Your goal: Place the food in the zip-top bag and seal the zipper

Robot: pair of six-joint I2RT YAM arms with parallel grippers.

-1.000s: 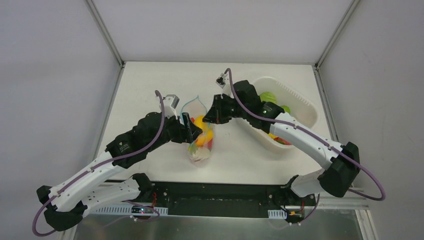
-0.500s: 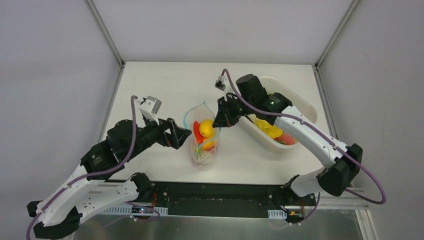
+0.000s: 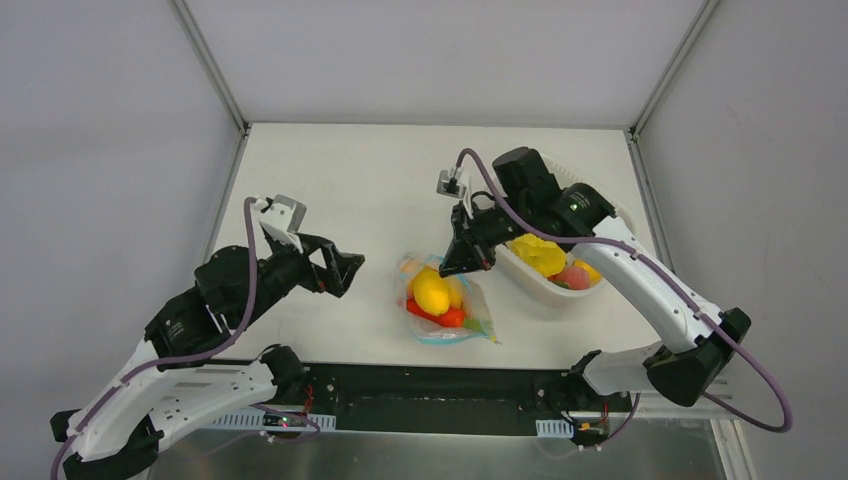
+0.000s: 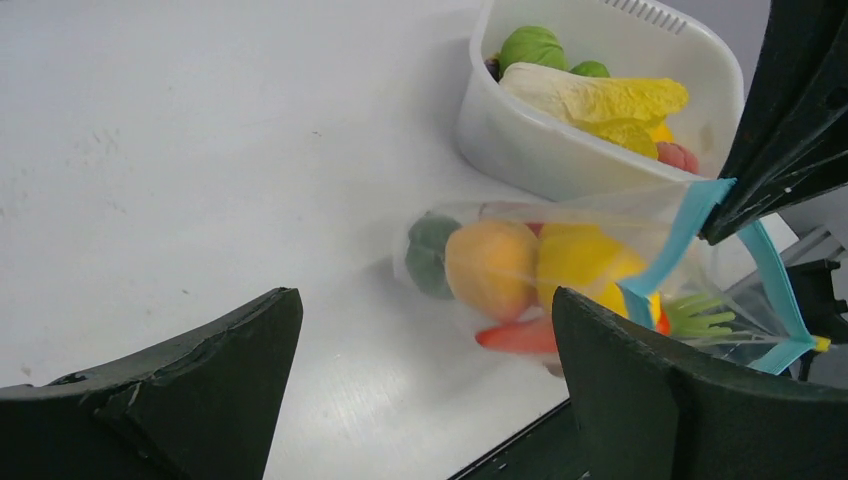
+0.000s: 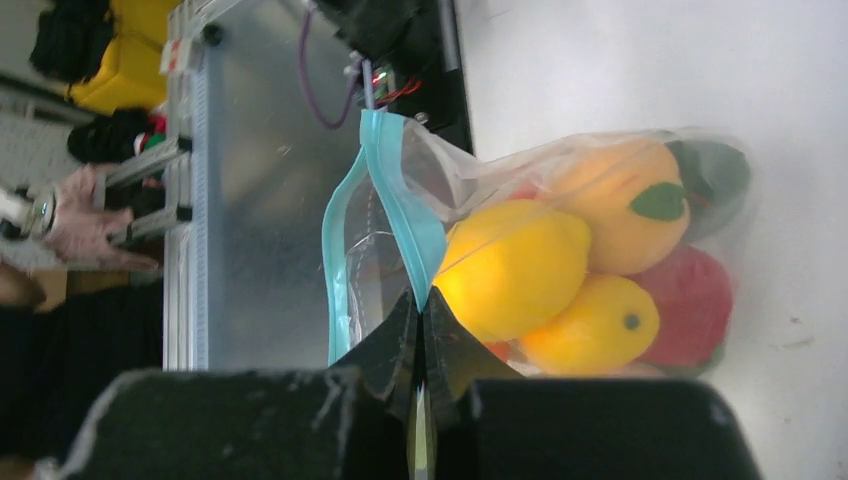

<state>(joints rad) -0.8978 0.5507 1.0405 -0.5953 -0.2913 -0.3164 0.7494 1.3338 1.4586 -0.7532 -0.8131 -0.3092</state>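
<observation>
The zip-top bag (image 3: 472, 320) hangs from my right gripper over the white table, holding several pieces of food (image 3: 432, 292): yellow, orange and red ones. My right gripper (image 3: 452, 268) is shut on the bag's teal zipper (image 5: 402, 215) at its mouth edge, pinching the strip between its fingertips (image 5: 440, 335). The mouth still gapes beside the pinch. My left gripper (image 3: 347, 273) is open and empty, left of the bag and apart from it. In the left wrist view the bag (image 4: 520, 265) lies beyond the gripper (image 4: 425, 345).
A white tub (image 3: 545, 287) with more food (image 3: 540, 255) stands right of the bag, under my right arm; it appears as the tub (image 4: 545, 150) in the left wrist view. The black base strip (image 3: 440, 385) runs along the near table edge.
My left gripper has opened, let go of the bag and pulled back to the left. My right gripper has dragged the bag toward the right and near edge; it now hangs from that gripper.
</observation>
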